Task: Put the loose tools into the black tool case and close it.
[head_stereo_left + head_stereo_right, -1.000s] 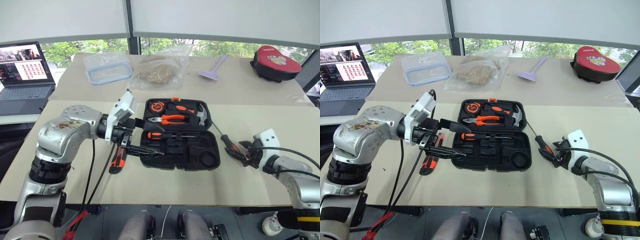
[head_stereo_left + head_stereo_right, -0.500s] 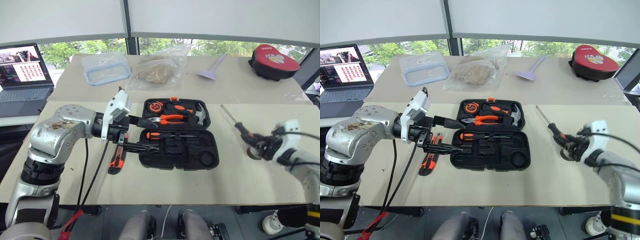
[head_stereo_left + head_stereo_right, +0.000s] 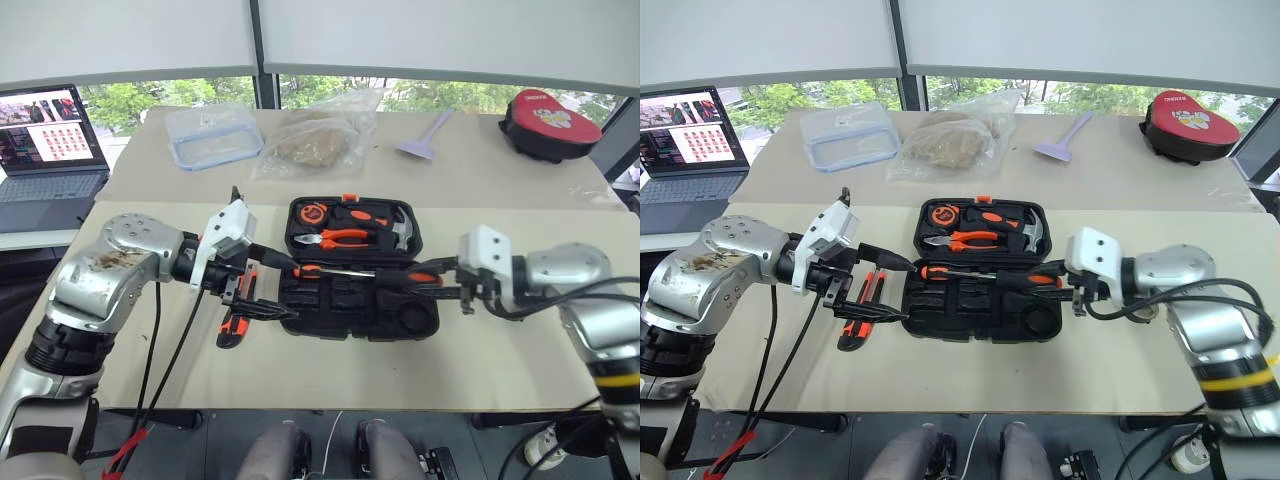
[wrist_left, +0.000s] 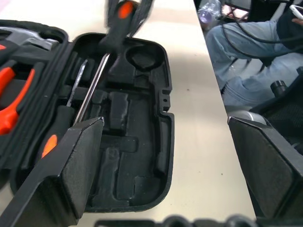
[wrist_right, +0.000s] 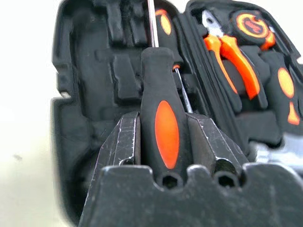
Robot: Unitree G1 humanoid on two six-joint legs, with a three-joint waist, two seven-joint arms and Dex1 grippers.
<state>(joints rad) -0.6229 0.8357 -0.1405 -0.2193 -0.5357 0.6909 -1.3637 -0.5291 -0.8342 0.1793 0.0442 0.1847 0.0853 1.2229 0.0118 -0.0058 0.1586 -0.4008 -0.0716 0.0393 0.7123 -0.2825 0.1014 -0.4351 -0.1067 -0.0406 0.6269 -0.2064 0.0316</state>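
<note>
The black tool case (image 3: 345, 322) lies open in the middle of the table. My right gripper (image 3: 446, 283) is shut on a black-and-orange screwdriver (image 3: 408, 280) and holds it just above the case's right half, shaft pointing left; in the right wrist view its fingers (image 5: 124, 142) clamp the handle (image 5: 163, 118). My left gripper (image 3: 285, 290) stands open at the case's left edge, nothing between its fingers (image 4: 71, 175). The orange-and-black utility knife (image 3: 232, 325) lies on the table under it. A second black-and-orange screwdriver (image 3: 325, 270) rests in the case.
Orange pliers (image 3: 335, 237), a hammer (image 3: 400, 232) and a tape measure (image 3: 315, 212) sit in the case's far half. At the back are a laptop (image 3: 45, 150), a clear container (image 3: 215, 135), a plastic bag (image 3: 320, 135), a purple scraper (image 3: 425, 135) and a red-and-black pouch (image 3: 550, 120).
My right gripper closed on the screwdriver at the table's right, lifted it, rolled and swung left over the case. The left gripper has stayed open beside the case.
</note>
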